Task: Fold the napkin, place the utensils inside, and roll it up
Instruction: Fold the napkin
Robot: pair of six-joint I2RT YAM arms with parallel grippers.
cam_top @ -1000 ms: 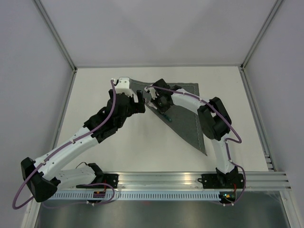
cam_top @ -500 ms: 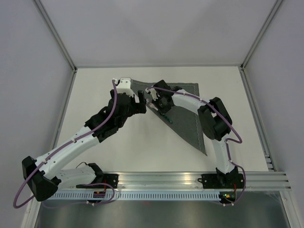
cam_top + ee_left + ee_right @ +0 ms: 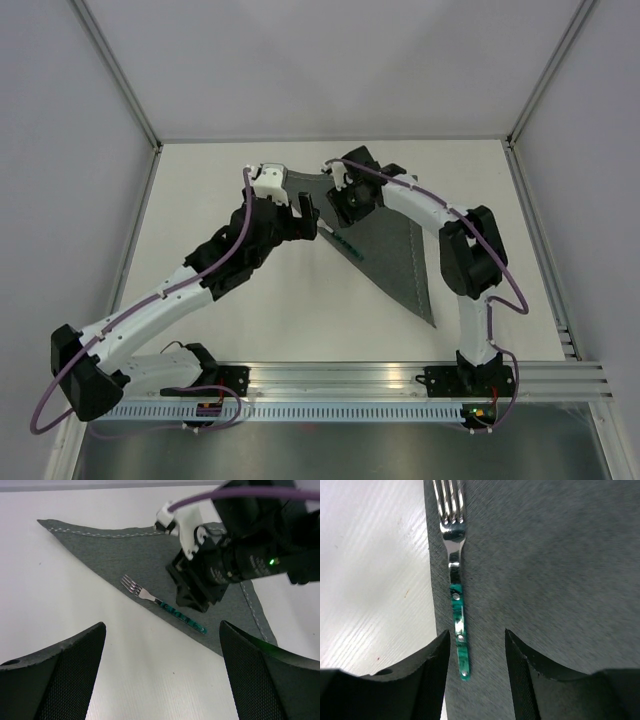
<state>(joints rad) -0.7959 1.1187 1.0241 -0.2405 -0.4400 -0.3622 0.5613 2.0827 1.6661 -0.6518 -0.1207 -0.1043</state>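
The dark grey napkin (image 3: 400, 250) lies folded into a triangle at the back middle of the table; it also shows in the left wrist view (image 3: 115, 550) and the right wrist view (image 3: 545, 555). A fork with a green handle (image 3: 341, 241) lies on the napkin along its folded left edge, as the left wrist view (image 3: 162, 605) and the right wrist view (image 3: 456, 605) also show. My right gripper (image 3: 347, 204) (image 3: 477, 635) is open and empty, hovering just above the fork's handle. My left gripper (image 3: 308, 216) (image 3: 162, 626) is open and empty over the bare table just left of the fold.
The white table (image 3: 250, 310) is walled by grey panels, with a metal frame post (image 3: 530, 240) along the right side. The right arm's wrist (image 3: 215, 570) hangs over the napkin just beyond the fork. No other utensils show.
My right gripper has drawn back and up from the fork, which now lies free on the napkin. Its elbow has swung to the right. My left gripper has shifted slightly right.
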